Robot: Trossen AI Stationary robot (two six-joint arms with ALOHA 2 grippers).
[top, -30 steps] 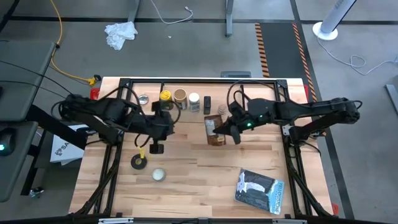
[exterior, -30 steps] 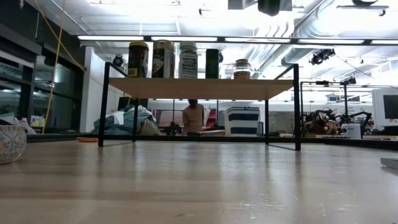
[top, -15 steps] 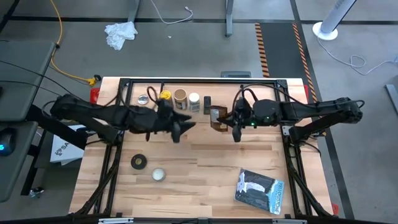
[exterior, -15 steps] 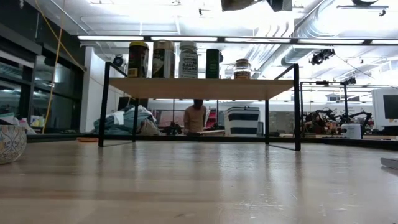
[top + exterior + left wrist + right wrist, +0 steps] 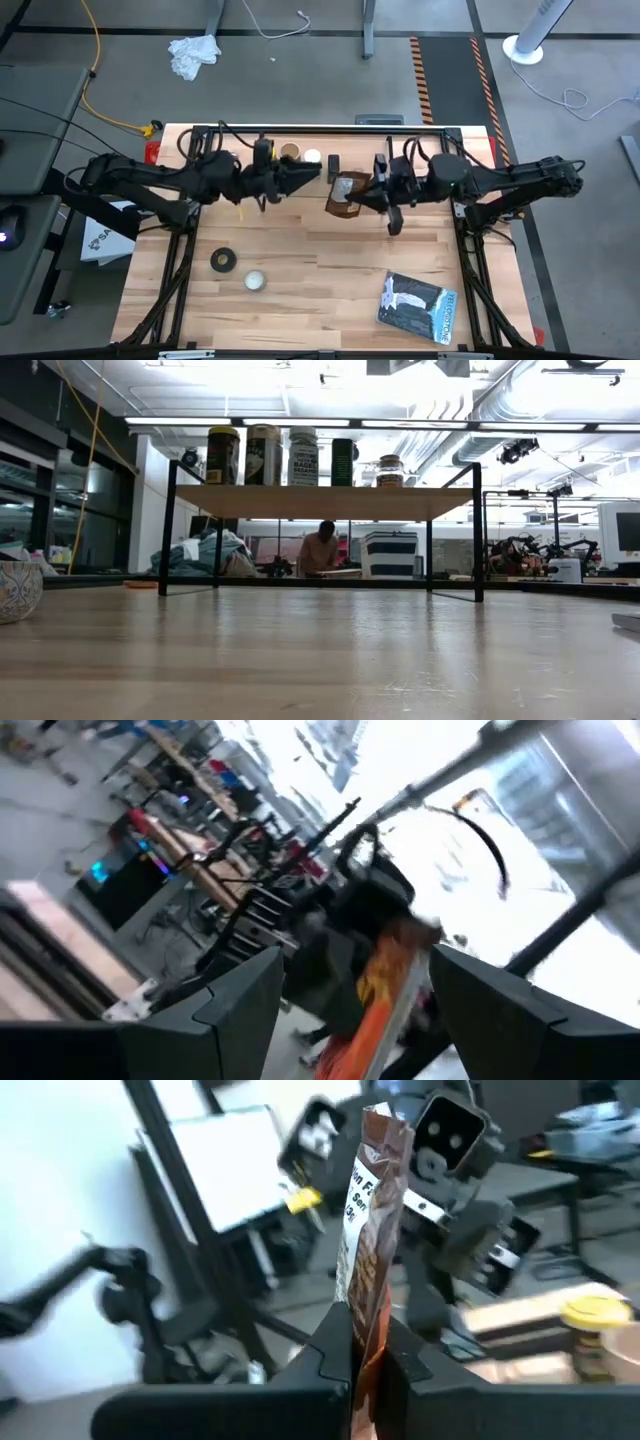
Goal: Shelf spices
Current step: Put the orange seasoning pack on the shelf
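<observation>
The shelf (image 5: 320, 501) stands at the table's far side. On its plank stand several spices, among them a tan-lidded jar (image 5: 290, 152), a white-capped bottle (image 5: 312, 157) and a dark bottle (image 5: 333, 163). A yellow-lidded jar (image 5: 592, 1314) also stands there. My right gripper (image 5: 360, 195) comes level from the right and is shut on the flat brown packet (image 5: 343, 193), held in the air in front of the shelf. My left gripper (image 5: 312, 175) comes level from the left. It is open, and its fingers (image 5: 240, 1010) face the packet (image 5: 385, 985) without touching it. My right gripper pinches the brown packet between its two fingers at one end (image 5: 366, 1342). The fingers point level from the table's right side. The packet shows its broad face from above and sticks out beyond the fingertips toward my left gripper. It is lifted clear of the table.
A black tape roll (image 5: 223, 261) and a small round tin (image 5: 255, 281) lie at the near left. A dark book (image 5: 418, 305) lies at the near right. A patterned bowl (image 5: 15, 590) shows at the left of the low view. A person (image 5: 320, 550) sits beyond the table.
My left gripper has risen from pointing down above the tape roll. It has tipped up to level and swung toward the far edge and the packet. My right gripper has gone up and rolled with the packet, which still shows its broad face from above.
</observation>
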